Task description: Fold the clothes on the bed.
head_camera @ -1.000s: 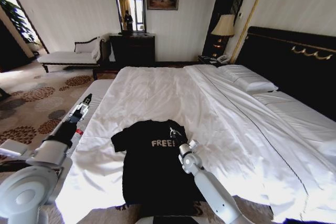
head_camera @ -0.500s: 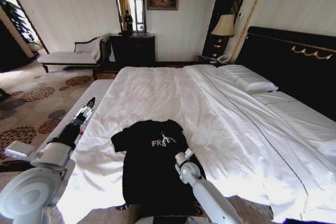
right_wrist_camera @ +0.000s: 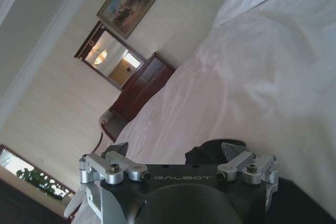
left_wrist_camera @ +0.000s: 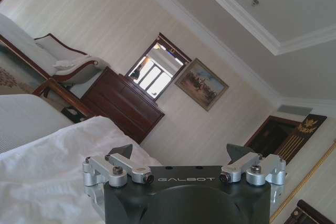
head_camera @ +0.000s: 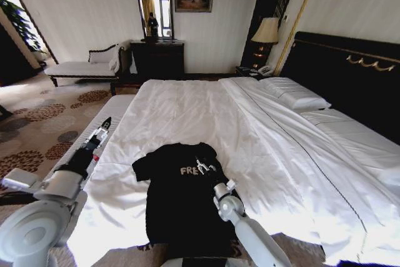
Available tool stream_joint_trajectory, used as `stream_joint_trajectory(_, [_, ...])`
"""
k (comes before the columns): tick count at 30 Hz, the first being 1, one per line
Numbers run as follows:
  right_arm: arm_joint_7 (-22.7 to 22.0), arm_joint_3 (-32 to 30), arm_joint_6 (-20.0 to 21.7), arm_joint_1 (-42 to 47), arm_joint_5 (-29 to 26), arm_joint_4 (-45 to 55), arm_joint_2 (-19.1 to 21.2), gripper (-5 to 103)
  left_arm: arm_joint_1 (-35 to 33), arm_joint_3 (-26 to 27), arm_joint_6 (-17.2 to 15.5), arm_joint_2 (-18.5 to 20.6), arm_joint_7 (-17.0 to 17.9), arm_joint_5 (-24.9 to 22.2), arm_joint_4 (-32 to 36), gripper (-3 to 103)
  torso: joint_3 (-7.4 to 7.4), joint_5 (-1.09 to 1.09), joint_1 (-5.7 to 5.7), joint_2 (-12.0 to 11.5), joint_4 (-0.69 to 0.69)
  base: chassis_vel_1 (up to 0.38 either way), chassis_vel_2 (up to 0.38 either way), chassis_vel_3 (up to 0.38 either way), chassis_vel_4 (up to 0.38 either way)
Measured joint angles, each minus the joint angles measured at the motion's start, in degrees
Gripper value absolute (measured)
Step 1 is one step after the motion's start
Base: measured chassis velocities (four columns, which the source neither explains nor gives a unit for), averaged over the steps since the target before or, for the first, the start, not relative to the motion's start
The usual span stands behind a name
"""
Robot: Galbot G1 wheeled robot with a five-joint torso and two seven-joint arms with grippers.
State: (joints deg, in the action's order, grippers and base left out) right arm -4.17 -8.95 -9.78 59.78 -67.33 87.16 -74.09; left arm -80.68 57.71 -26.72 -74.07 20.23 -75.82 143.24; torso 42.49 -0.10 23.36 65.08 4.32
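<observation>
We see the T-shirt (head_camera: 181, 195) lying flat at the lower centre of the head view, on the near edge of the bed (head_camera: 187, 107), only its left sleeve spread and its hem running off the bottom of the frame. It looks to us like thin, limp cloth (light, likely to sag and bunch), so we judge a pinch at a sleeve edge or shoulder seam would serve better than the middle.

The right gripper (head_camera: 201, 166) hangs over the chest lettering, covering its last letters; in its wrist view its fingers (right_wrist_camera: 118, 148) stand wide apart with nothing between them. The left gripper (head_camera: 103, 125) is held out over the bed's left side, at the left of the frame, likewise spread and empty.

The shirt's hem is cut off, and whether the right fingertips touch the cloth we cannot tell.
</observation>
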Motion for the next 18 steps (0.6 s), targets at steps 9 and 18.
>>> stream_joint_trajectory(9, [-5.0, -6.81, 4.51, -1.48, -5.97, 0.62, 2.03, 100, 0.19, -1.0, -0.16, -0.22, 0.33, 0.81, 0.0, 100, 0.0, 0.0, 0.0, 0.0, 0.02, 0.0, 0.0, 0.0, 0.0])
stream_joint_trajectory(18, [-10.49, -5.34, 18.08, -4.22, -12.15, -0.95, 6.33, 100, -0.18, -2.39, -0.37, -1.28, 0.52, 2.64, -0.01, 100, 0.0, 0.0, 0.0, 0.0, 0.0, 0.0, 0.0, 0.0, 0.0])
